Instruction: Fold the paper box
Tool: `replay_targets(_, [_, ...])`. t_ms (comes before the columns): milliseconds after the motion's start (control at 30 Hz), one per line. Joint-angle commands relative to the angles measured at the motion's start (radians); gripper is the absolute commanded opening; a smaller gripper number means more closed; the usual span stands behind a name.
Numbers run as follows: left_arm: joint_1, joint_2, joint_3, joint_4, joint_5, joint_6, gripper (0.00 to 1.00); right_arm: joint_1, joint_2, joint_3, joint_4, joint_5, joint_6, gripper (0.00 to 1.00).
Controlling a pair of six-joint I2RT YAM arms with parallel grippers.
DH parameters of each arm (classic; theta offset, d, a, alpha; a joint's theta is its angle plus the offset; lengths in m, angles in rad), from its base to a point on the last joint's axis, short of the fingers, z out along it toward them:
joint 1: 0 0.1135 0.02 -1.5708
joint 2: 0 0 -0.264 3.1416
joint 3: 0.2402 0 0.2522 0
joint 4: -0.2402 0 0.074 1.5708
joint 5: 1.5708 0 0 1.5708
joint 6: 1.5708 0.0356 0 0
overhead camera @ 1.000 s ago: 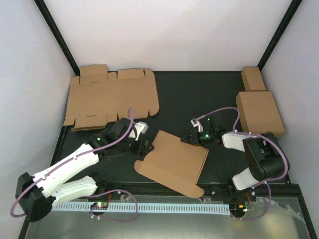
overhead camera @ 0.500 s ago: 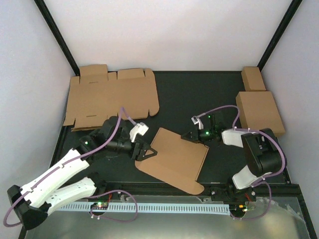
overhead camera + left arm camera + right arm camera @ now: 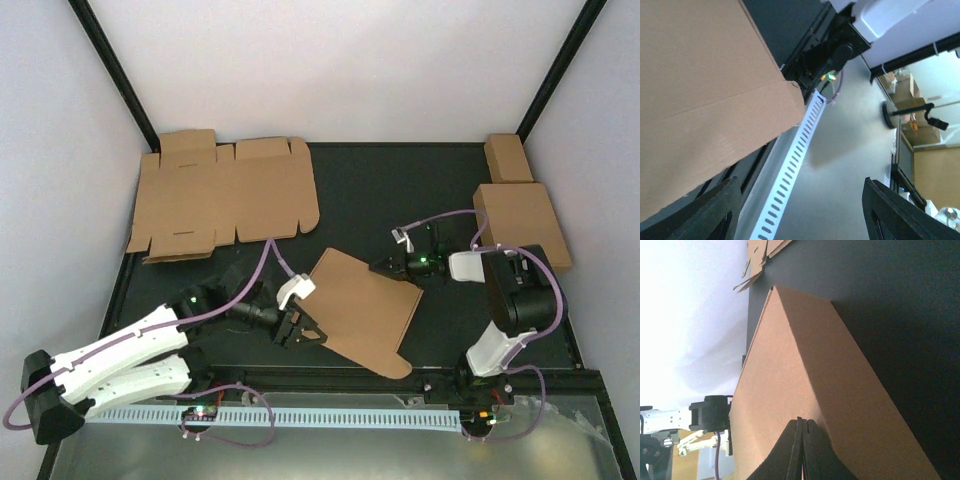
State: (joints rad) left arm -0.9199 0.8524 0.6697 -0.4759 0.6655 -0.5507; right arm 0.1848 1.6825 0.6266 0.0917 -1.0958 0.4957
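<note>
Now the paper box (image 3: 360, 310) lies near the middle of the black table (image 3: 380, 190), between the two arms. It is a brown cardboard box with a flap sticking out, turned at an angle to the table edges. The left gripper (image 3: 303, 335) is held well above the table, just beside the box's near-left edge, with its fingers spread wide and nothing between them. In its wrist view the cardboard fills the upper left, close to one finger (image 3: 715, 210), and a white slotted rail (image 3: 792, 170) runs along the table's near edge. The right gripper (image 3: 384, 268) is at the far edge of the box with its fingers pressed together. In its wrist view the fingers (image 3: 790, 455) lie over the cardboard surface, and it is not possible to tell whether they pinch any of it. A flat cardboard sheet (image 3: 220, 195) with flaps lies in the far-left corner, well apart. On the right side stand a large brown box (image 3: 520, 225) and, behind it, a small brown box (image 3: 508, 157)
</note>
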Motion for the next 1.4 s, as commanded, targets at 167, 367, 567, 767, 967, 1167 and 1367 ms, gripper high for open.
replay_targets(167, [-0.166,0.009,0.098,0.037,-0.055,-0.002,0.68,-0.042,0.095,0.018,-0.083,0.168,-0.021,0.02])
replay_targets(367, [-0.239,0.027,0.024,0.137,-0.12,-0.013,0.66,-0.047,0.115,0.048,-0.083,0.159,-0.02,0.02])
replay_targets(567, [-0.258,0.105,-0.174,0.485,-0.398,0.038,0.55,-0.047,0.132,0.095,-0.088,0.148,-0.017,0.02])
replay_targets(767, [-0.23,0.333,-0.083,0.638,-0.622,0.109,0.53,-0.048,0.128,0.167,-0.158,0.167,-0.062,0.02])
replay_targets(967, [-0.19,0.445,-0.034,0.722,-0.586,0.104,0.53,-0.049,0.13,0.248,-0.222,0.22,-0.091,0.02])
replay_targets(1167, [-0.172,0.494,-0.025,0.735,-0.57,0.118,0.54,-0.049,0.127,0.312,-0.266,0.259,-0.108,0.02])
replay_targets(1367, [-0.125,0.53,-0.02,0.775,-0.544,0.114,0.53,-0.044,0.129,0.35,-0.306,0.254,-0.139,0.02])
